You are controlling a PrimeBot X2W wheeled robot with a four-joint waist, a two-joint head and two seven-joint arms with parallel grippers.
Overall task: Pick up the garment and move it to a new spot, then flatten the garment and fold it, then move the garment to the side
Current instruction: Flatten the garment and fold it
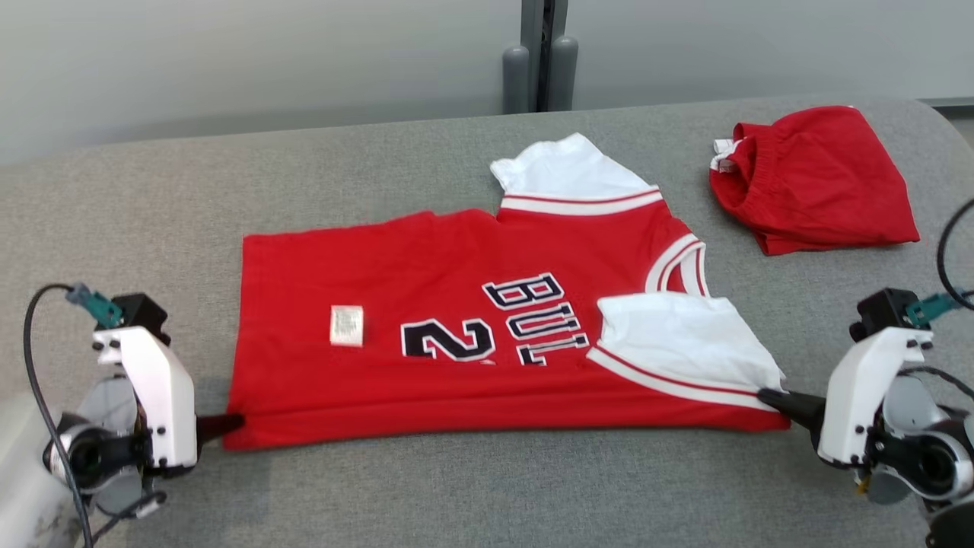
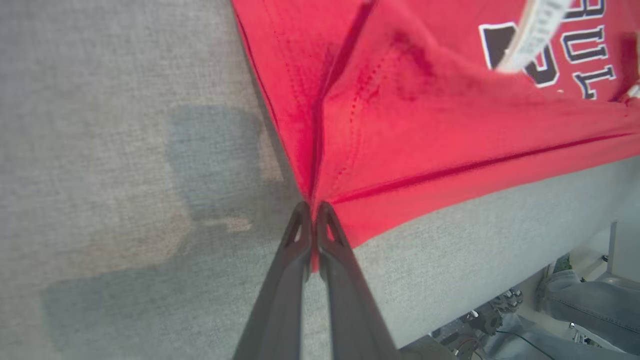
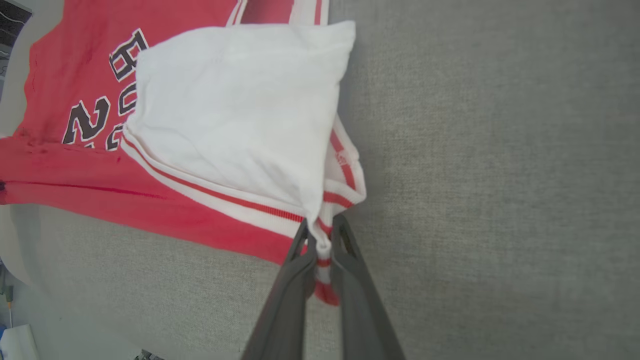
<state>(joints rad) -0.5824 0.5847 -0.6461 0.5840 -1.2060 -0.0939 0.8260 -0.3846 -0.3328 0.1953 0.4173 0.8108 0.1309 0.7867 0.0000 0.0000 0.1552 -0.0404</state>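
Observation:
A red jersey (image 1: 456,304) with white sleeves, dark lettering and a small white label lies flat on the grey table, folded along its near edge. My left gripper (image 1: 228,423) is shut on the jersey's near left corner, and in the left wrist view the red cloth (image 2: 400,125) is pinched between the fingertips of the left gripper (image 2: 312,206). My right gripper (image 1: 765,396) is shut on the near right corner by the white sleeve (image 1: 685,339); in the right wrist view the striped sleeve hem (image 3: 325,240) sits between the fingers of the right gripper (image 3: 322,227).
A second red garment (image 1: 814,179) lies bunched at the table's far right. The grey fabric table (image 1: 487,487) has bare room in front of the jersey and to its left. A grey post (image 1: 542,57) stands behind the far edge.

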